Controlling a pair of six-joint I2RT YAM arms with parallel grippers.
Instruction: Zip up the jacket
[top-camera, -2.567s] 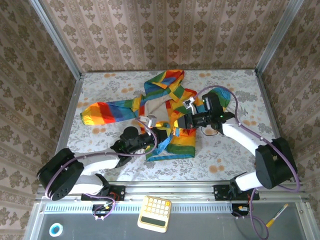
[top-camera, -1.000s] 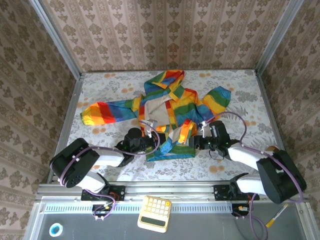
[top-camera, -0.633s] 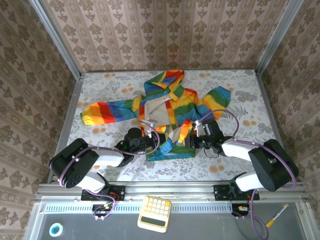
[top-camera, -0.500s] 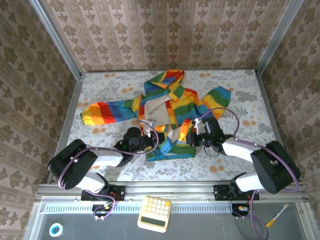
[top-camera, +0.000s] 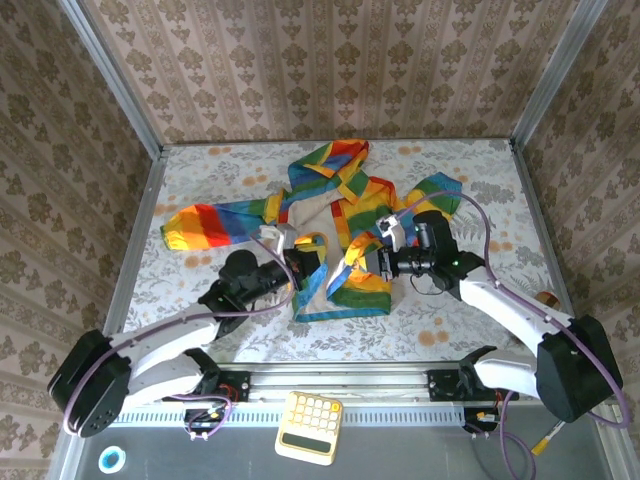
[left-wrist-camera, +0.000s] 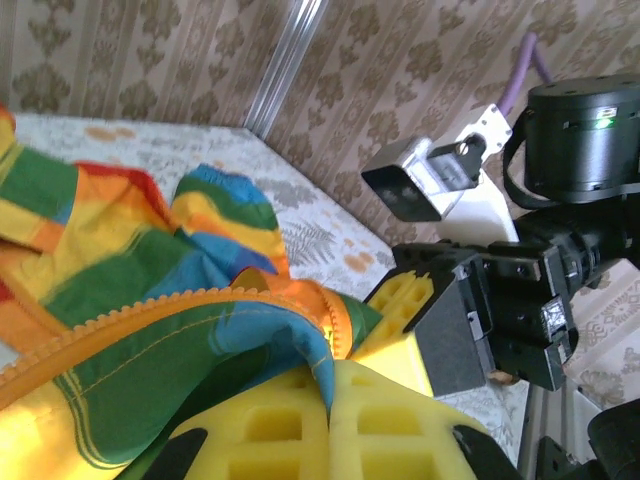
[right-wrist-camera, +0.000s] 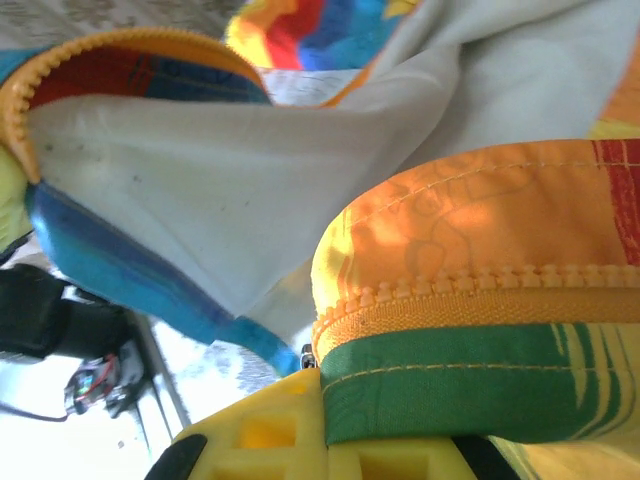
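Jacket (top-camera: 318, 205) lies open on the tabletop (top-camera: 200, 170), beige lining (top-camera: 312, 215) up, with its lower front edges raised between the two hands.

Left hand (top-camera: 301, 263): yellow pads (left-wrist-camera: 265, 425) pressed together on one front edge. The orange zipper teeth (left-wrist-camera: 150, 305) run out just beside them.

Right hand (top-camera: 360, 265): clamped on the facing hem, teeth just above its pads.

Likely purpose of the hold: bring both zipper ends together so they can be engaged. I cannot tell where the slider is.

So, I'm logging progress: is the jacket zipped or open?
Open. The jacket lies with front panels apart, beige lining showing between; the left gripper and right gripper each pinch a separate, unjoined zipper edge.
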